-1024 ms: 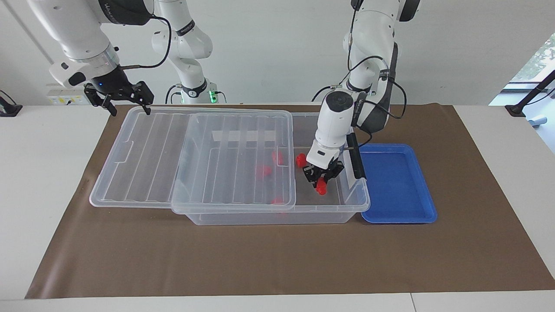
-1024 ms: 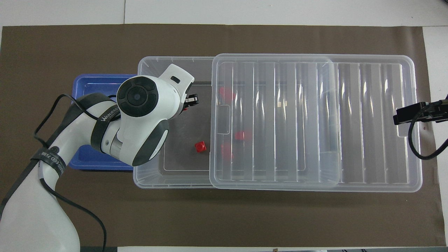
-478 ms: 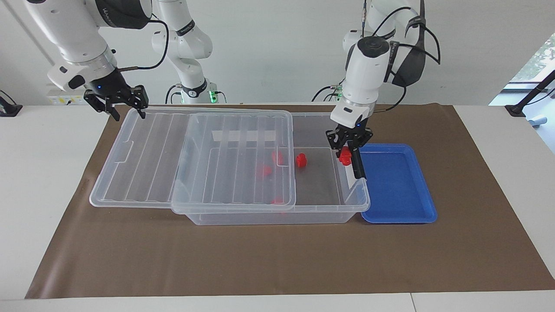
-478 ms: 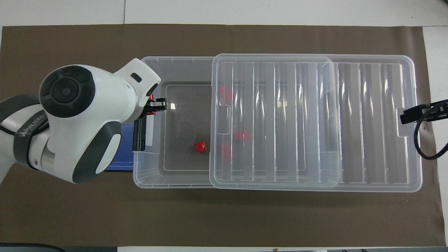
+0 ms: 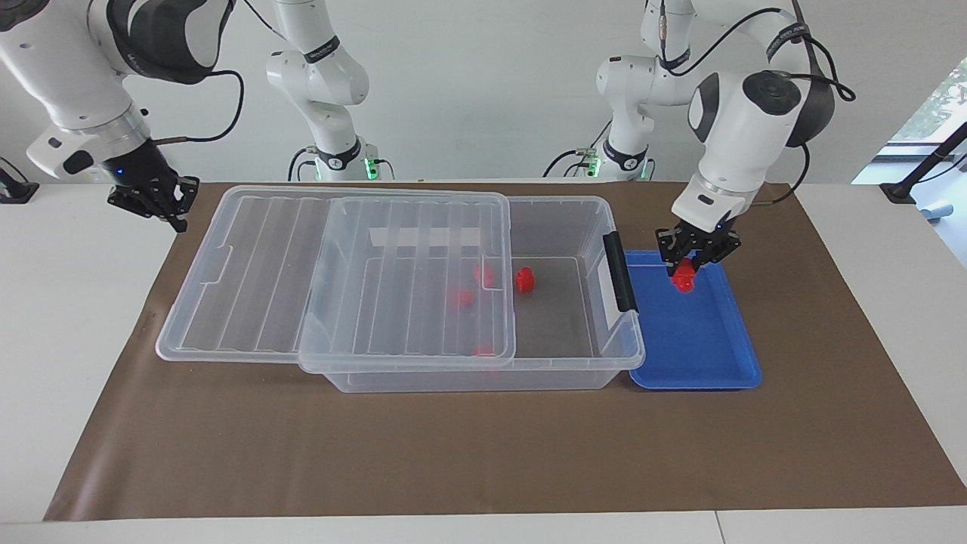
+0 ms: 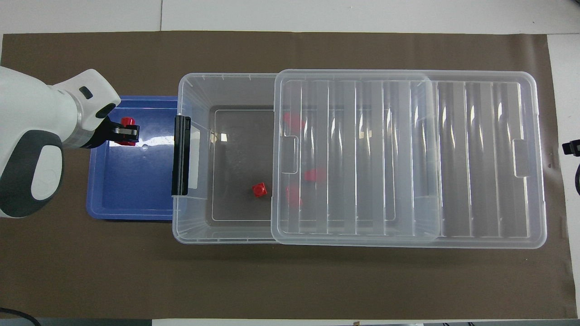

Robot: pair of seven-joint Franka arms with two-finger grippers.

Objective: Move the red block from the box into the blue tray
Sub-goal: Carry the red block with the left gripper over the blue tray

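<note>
My left gripper (image 5: 691, 257) is shut on a red block (image 5: 684, 278) and holds it a little above the blue tray (image 5: 702, 355). In the overhead view the left gripper (image 6: 128, 131) and the red block (image 6: 125, 122) are over the blue tray (image 6: 127, 194). The clear box (image 5: 559, 366) stands beside the tray, its ribbed lid (image 5: 302, 272) slid toward the right arm's end. One red block (image 5: 524, 280) lies bare in the box; three more show through the lid. My right gripper (image 5: 155, 202) is moving and closing off the lid's end.
The box's black clip handle (image 5: 619, 272) stands between the open part of the box and the tray. A brown mat (image 5: 483, 453) covers the table. The right gripper's tip (image 6: 572, 147) shows at the overhead view's edge.
My left gripper lifted the red block out of the box and carried it over the handle end to above the blue tray. My right gripper drew away from the lid's end.
</note>
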